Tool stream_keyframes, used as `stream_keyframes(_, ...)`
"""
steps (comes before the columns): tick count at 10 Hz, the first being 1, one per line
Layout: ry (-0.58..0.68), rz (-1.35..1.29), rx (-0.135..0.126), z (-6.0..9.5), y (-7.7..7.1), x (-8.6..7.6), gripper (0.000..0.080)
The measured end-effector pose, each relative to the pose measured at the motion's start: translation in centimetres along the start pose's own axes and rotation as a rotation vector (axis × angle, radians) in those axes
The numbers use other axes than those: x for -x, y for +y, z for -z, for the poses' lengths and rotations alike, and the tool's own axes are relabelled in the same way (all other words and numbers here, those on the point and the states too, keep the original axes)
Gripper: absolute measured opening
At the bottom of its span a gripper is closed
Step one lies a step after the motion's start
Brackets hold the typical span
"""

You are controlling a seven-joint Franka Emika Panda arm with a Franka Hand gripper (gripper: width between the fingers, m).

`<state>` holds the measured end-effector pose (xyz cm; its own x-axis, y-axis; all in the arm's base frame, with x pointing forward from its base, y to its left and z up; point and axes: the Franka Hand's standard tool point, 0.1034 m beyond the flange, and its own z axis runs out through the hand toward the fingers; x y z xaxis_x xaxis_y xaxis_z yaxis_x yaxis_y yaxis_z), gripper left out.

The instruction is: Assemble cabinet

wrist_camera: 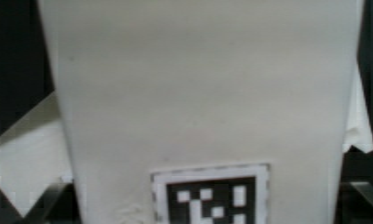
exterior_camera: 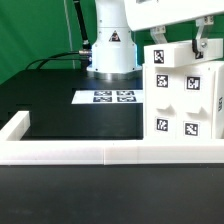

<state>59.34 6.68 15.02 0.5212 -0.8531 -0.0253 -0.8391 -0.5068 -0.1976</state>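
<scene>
The cabinet [exterior_camera: 185, 100], a white box with several black-and-white tags, stands upright at the exterior view's right, against the white rail. My gripper [exterior_camera: 179, 45] comes down on its top from above, with one dark finger [exterior_camera: 200, 45] on each side of the upper part. In the wrist view a white panel of the cabinet [wrist_camera: 201, 90] fills the frame between the jaws, and one tag [wrist_camera: 209, 198] shows on it. The gripper [wrist_camera: 204, 205] is closed against this part; the finger pads are mostly hidden by it.
The marker board [exterior_camera: 113, 97] lies flat on the black table in front of the robot base [exterior_camera: 110, 50]. A low white rail [exterior_camera: 100, 152] borders the table's near side and turns at the left corner [exterior_camera: 15, 125]. Cables run behind at the left.
</scene>
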Motion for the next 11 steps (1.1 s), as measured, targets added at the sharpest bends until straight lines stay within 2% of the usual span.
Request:
stream_keyframes(3, -0.011, -0.211, -0.008, 0.0, 0.1, 0.3, 0.0562)
stream_keyframes(7, -0.042, -0.618, -0.013, 0.0, -0.1, 1.4, 0.0563)
stream_keyframes(11, -0.059, -0.801, -0.020, 0.1, -0.5, 1.7, 0.0563)
